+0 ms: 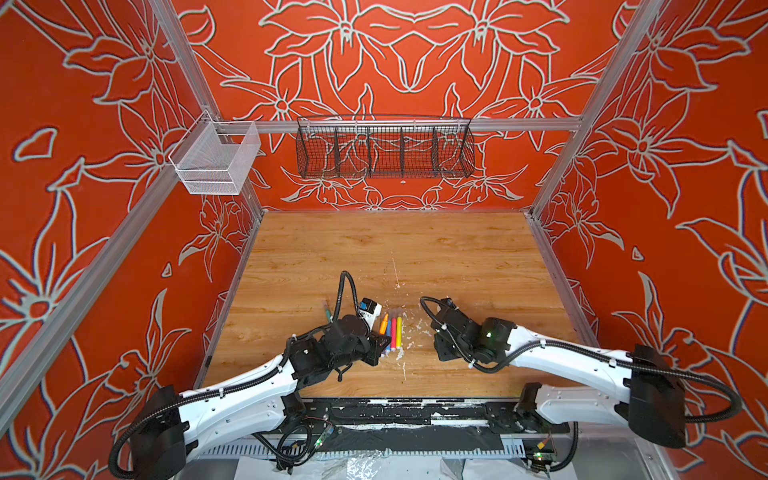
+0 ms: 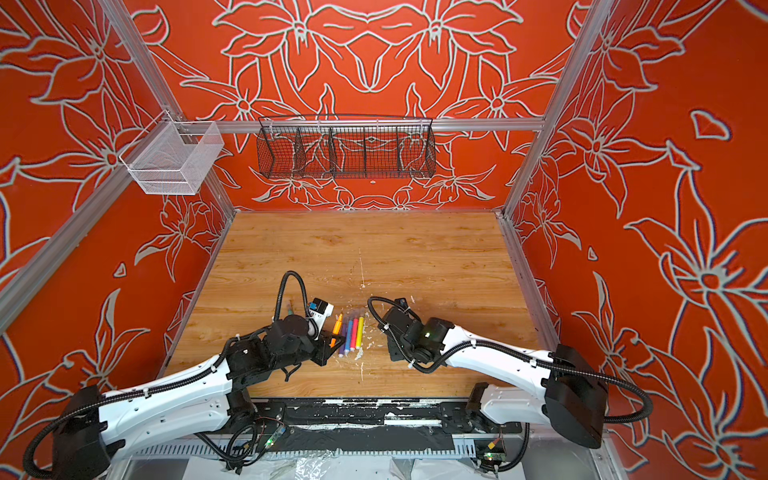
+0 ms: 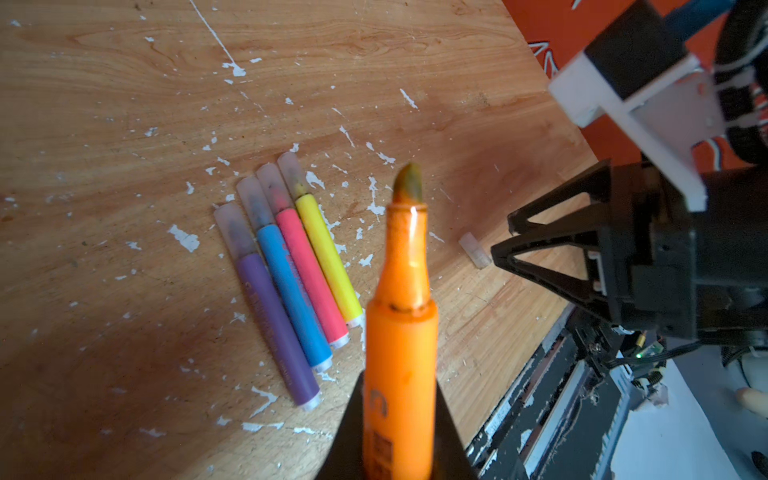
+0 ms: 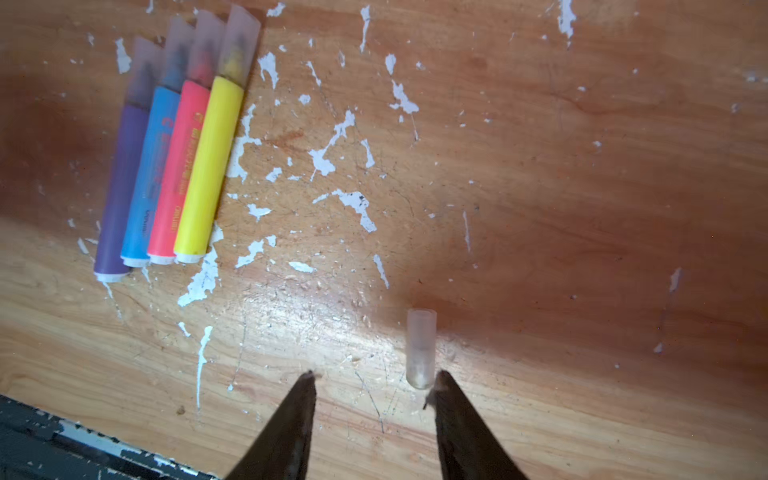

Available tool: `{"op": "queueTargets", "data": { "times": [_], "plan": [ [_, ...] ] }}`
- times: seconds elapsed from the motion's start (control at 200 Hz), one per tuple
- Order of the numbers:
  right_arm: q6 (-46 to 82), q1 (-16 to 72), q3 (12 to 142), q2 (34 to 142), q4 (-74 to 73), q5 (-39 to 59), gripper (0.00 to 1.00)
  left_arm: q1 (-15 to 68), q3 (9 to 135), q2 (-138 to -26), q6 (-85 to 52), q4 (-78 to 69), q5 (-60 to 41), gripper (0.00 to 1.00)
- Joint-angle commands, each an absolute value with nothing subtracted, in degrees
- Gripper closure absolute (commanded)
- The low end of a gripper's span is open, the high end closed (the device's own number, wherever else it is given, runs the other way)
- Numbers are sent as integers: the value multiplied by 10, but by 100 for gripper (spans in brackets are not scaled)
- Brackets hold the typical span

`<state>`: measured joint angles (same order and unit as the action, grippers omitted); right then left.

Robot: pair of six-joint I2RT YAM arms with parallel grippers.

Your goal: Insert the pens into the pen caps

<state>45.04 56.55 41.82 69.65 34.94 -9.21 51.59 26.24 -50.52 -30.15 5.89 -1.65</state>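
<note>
Pinching the orange pen low on its barrel, the left claw holds it clear of the bench, with its bare, darkened tip pointing away from the wrist. Just beside that claw, four capped pens lie flat in a tight row with their barrels touching: the purple pen, the blue pen, the pink pen and the yellow pen. Each has a cloudy clear cap over its tip, and all the caps are at the same end. In both top views the row sits between the two arms, nearer the left one. The right claw is spread wide, its tips low over the bench, holding nothing. One loose cap lies on its side on the wood, its near end just beside one finger, within the gap. White flecks scatter the wood around the pens. Beyond the left arm, half hidden, lies what looks like a green pen.
</note>
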Motion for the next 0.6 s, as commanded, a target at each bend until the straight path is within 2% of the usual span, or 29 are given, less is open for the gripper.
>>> {"op": "queueTargets", "data": {
  "times": [0.0,0.235,0.59],
  "plan": [
    [467,561,407,722,362,-104,53,525,265,-500,-290,38,-26,100],
    [454,548,417,790,339,-82,56,527,263,-490,-292,46,-19,100],
    [445,524,389,809,311,-72,58,527,262,-478,-292,51,-13,100]
  ]
}}
